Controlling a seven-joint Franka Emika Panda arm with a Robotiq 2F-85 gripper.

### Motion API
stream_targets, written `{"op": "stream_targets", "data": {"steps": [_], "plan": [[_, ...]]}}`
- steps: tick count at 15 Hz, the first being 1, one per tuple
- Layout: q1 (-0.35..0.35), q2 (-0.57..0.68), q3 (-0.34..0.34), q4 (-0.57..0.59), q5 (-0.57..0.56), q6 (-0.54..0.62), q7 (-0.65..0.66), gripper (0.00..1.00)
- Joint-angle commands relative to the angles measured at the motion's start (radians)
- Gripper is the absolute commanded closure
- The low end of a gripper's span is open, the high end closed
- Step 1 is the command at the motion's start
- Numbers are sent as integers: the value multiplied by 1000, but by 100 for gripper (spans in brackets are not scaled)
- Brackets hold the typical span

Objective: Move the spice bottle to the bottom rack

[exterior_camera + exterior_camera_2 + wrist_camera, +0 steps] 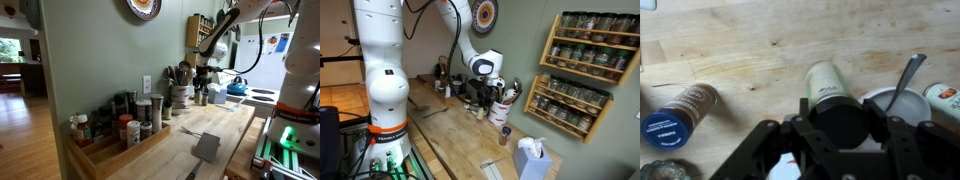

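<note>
In the wrist view, a spice bottle (828,84) with a pale green label and a black cap lies between my jaws. My gripper (840,112) presses a finger against each side of its cap, well above the wooden counter (760,40). My gripper also shows in both exterior views (203,88) (484,93), above the counter. The narrow light-wood wall rack holds several tiers of small bottles. Its bottom rack (563,121) is up and to one side of my gripper. The rack also shows in an exterior view (200,28).
A brown bottle with a blue cap (680,113) stands on the counter. A white cup with a spoon (896,98) stands close beside the gripper. A utensil crock (180,93), a long stepped tray of jars (120,125), a small red-capped bottle (504,133) and a tissue box (532,160) are nearby.
</note>
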Motion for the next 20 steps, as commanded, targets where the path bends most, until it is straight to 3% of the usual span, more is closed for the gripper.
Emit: {"op": "stream_targets", "data": {"steps": [1,6,12,13,18,19,20], "plan": [[2,-208,-46,-49,56,-103,7,69],[-38,-346,-115,-4,35,-118,90,69],[-104,-375,-160,96,32,-149,224,69],[-79,-363,-163,74,40,-128,172,44],[-95,-364,-166,97,40,-128,204,44],[-95,-363,-166,97,40,-128,204,69],[-98,-351,-175,113,46,-113,201,69]]}}
